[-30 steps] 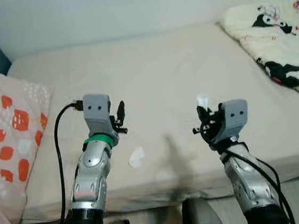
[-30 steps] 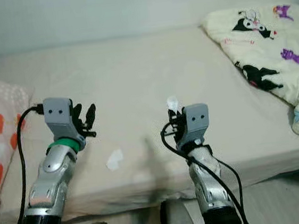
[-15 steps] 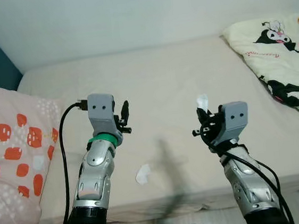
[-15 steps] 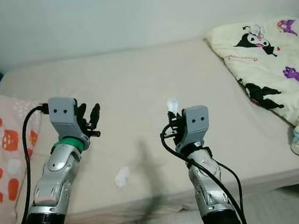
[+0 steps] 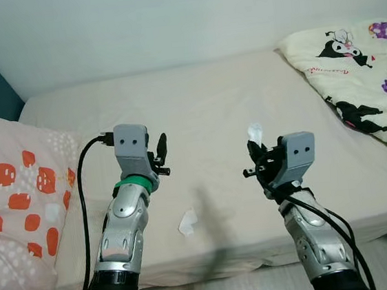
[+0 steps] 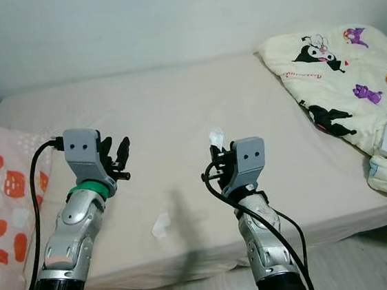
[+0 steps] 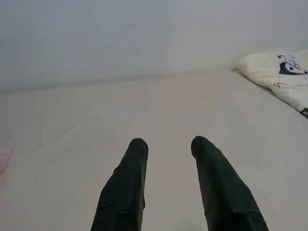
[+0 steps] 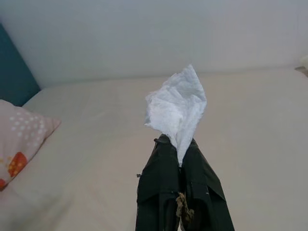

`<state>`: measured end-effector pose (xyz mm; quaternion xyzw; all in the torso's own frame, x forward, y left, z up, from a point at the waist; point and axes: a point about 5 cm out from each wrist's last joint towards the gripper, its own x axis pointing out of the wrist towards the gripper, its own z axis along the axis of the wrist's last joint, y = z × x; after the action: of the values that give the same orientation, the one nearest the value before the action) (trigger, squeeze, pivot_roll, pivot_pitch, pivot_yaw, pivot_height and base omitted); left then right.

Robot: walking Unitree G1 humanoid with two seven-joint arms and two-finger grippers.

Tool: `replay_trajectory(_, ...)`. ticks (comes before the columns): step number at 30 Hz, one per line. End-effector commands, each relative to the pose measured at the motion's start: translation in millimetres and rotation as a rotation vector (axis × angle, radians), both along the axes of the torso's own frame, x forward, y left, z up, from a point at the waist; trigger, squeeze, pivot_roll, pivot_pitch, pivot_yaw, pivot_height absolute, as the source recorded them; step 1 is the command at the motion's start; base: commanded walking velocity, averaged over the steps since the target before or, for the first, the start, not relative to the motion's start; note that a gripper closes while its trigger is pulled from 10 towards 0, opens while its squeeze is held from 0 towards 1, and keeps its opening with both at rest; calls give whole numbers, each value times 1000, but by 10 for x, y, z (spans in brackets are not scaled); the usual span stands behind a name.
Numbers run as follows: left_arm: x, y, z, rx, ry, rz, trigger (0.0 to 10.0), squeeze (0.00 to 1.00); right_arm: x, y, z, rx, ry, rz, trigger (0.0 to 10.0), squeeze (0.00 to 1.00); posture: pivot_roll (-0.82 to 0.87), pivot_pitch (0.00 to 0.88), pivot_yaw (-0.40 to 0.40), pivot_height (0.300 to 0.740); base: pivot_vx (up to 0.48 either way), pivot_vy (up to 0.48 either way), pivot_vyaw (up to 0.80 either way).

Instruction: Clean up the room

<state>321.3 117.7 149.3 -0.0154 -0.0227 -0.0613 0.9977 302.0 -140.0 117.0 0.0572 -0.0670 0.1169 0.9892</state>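
- Pale beige bedding covers a wide bed [image 5: 203, 109] that runs up to a plain white wall [image 5: 166, 16]; the sheet is smooth, with only faint creases.
- At the bed's near edge, the right gripper [image 8: 175, 144] is raised above the sheet, its two long black fingers pressed together on a crumpled white tissue [image 8: 177, 103].
- That tissue is thin and crinkled, pinched at its lower end right at the fingertips, and its loose upper part fans out to a soft point beyond them.
- In the left eye view the same tissue shows as a small white tuft sticking up from the top of the gripper.
- A second scrap of white tissue [image 5: 187, 222] lies flat on the bed, close to its near edge, between the two arms and nearer the left one; it is small and irregular in outline.
- The left gripper [image 7: 168, 147] is also lifted above the bed, its smooth, rounded black fingers spread apart with bare sheet showing between them and nothing in their grip.
- Against the bed's left end rests a soft pillow [image 5: 16, 205] printed with orange-red blocks and small white dots.
- Over the bed's far right corner lies a cream quilt [image 6: 339, 81], puffy and printed with black and purple cartoon figures.
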Motion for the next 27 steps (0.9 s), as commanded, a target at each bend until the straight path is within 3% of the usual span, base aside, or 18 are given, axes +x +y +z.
replay_trajectory(1,-18,27,-59,2,24,9,10000,0,-12,2,-18,13,15,-1,10000,0,-136,0,50,740,0,0,0)
replay_trajectory(6,-19,31,-58,2,23,10,10000,0,-5,9,-10,14,16,1,10000,0,-137,0,50,740,0,0,0)
replay_trajectory(27,-20,22,-70,7,30,3,10000,0,-22,3,-37,-2,25,0,10000,0,-145,0,62,740,-306,0,0)
